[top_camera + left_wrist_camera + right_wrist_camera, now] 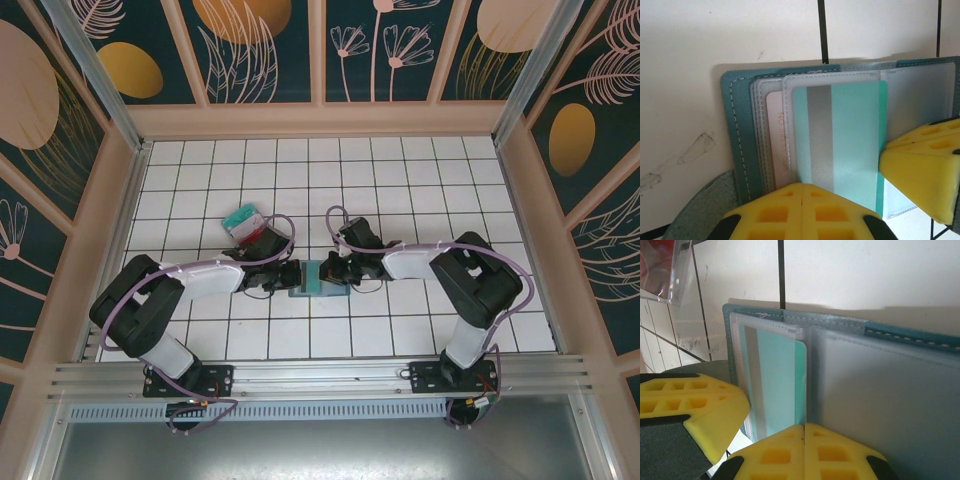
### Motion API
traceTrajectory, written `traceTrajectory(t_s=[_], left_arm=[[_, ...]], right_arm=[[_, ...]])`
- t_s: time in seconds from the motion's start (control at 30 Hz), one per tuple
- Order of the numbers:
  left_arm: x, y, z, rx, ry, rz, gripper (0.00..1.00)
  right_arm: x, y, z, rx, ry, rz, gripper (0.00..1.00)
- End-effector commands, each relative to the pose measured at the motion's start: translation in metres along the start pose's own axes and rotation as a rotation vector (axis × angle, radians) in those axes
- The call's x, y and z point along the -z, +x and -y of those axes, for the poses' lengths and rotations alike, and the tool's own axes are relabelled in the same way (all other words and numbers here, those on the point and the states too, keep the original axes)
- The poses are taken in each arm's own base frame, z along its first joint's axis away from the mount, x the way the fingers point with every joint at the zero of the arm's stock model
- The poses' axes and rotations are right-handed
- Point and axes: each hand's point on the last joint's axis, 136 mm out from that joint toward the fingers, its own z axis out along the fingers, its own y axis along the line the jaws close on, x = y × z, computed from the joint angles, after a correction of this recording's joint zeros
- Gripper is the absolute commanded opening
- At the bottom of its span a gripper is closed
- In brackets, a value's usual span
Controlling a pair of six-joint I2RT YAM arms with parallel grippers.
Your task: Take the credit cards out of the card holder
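Card holder [312, 282] lies open toward the table's [200, 180] near edge; its teal credit card [845, 140] runs lengthwise ahead of my left gripper [802, 188], right gripper [804, 426] opposite, both pinched shut.

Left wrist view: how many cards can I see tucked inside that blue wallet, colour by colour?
Teal card with a silver stripe: 1
Pale pink card with lettering, behind it: 1
Total: 2 visible in the clear sleeves of the card holder; any further cards behind these can't be made out.
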Motion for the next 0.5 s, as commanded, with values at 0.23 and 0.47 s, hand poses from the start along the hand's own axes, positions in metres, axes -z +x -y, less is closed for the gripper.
traceTrajectory(t_s=[0.23,0.47], left_arm=[[-0.006,0.016,-0.022,0.010,-0.082,-0.049,0.04],[-0.003,0.013,-0.019,0.010,-0.071,-0.041,0.04]], right_arm=[[0.029,0.001,0.017,-0.023,0.010,0.062,0.00],[0.048,0.004,0.022,-0.013,-0.005,0.091,0.00]])
